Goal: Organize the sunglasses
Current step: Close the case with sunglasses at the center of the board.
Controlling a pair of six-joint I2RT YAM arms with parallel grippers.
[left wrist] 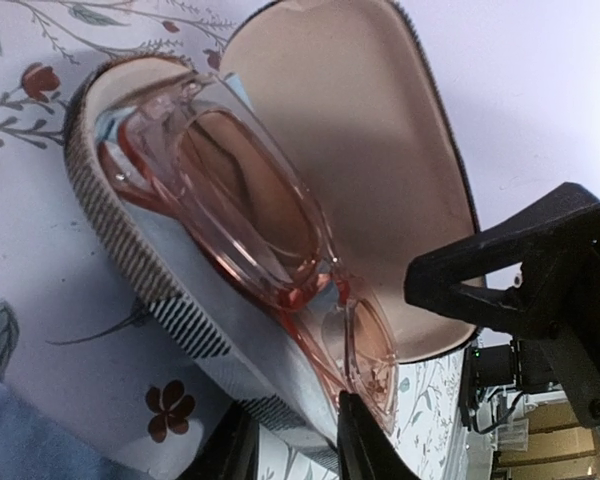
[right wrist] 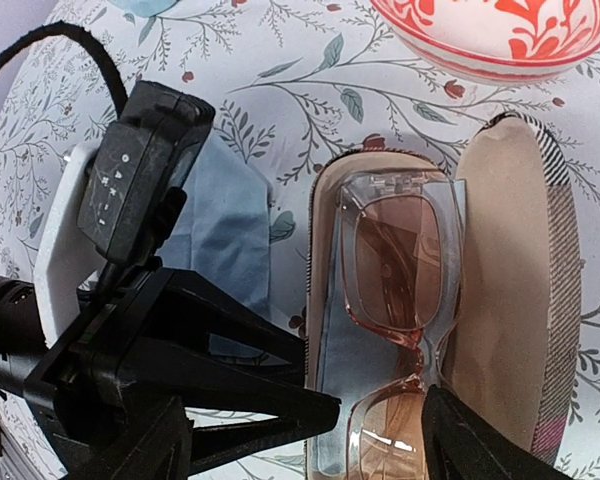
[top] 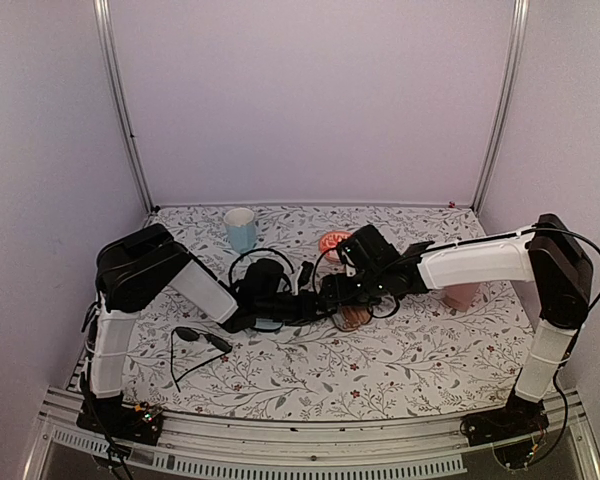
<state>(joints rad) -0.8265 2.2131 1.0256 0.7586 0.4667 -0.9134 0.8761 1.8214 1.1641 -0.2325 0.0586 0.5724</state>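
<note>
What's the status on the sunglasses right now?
Right gripper open over case. Left gripper at case rim, grip unclear. Pink glasses in case; black sunglasses on table. Nothing blocking.

Cup [top: 240, 228]: pale blue, stood upright at the back.
Bowl [right wrist: 500, 35]: red-patterned, set just beyond the case.
Case [right wrist: 500, 260]: striped, laid open, beige-lined.
Cloth [right wrist: 225, 230]: blue, spread beside it.
Pink object [top: 462, 296]: possibly a case.

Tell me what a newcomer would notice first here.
The pinkish see-through glasses lie inside the open striped case at mid-table, with the lid tipped back. The black sunglasses lie alone on the floral table, out in front of the left arm's base.
</note>
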